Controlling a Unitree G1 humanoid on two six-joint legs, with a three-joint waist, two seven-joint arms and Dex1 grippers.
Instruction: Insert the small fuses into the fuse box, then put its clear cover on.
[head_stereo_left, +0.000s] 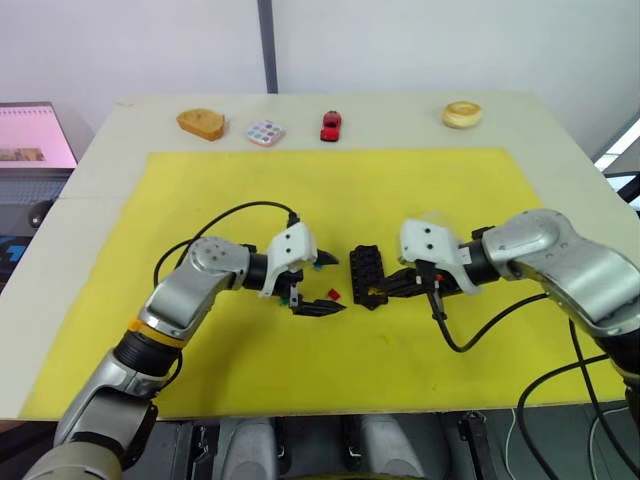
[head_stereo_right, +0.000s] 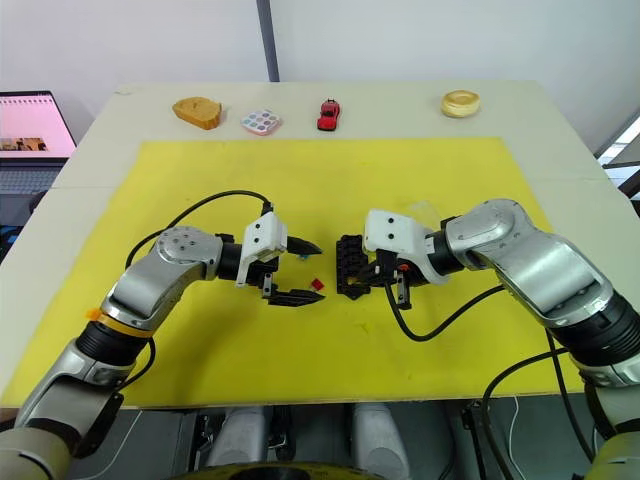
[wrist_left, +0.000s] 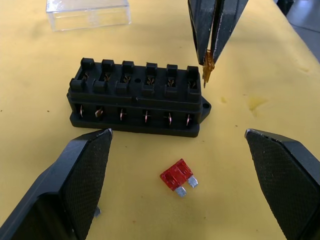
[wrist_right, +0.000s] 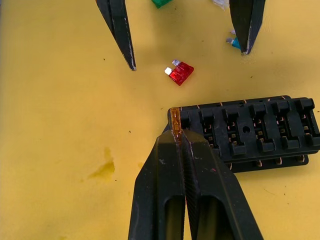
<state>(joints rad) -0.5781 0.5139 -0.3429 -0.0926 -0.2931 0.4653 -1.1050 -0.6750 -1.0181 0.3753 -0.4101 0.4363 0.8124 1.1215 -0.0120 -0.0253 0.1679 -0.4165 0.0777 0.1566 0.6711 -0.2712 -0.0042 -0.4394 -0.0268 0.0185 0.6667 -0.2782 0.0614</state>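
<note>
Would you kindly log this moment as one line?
right gripper: shut on amber fuse at fuse box corner | left gripper: open over red fuse | clear cover: off

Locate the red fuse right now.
The red fuse lies flat on the yellow mat, apart from the fuse box, between the open left gripper and the box.

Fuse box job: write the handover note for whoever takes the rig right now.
Right gripper: shut on the amber fuse, held at the end corner of the fuse box, not yet seated.
Left gripper: open, empty, hovering over the red fuse on the yellow mat beside the box.
Done: no fuse visibly seated; the slots in view look empty.
Left: seat amber, then red. The green fuse and teal fuse lie near the left gripper. Then fit the clear cover, lying just beyond the box.
</note>
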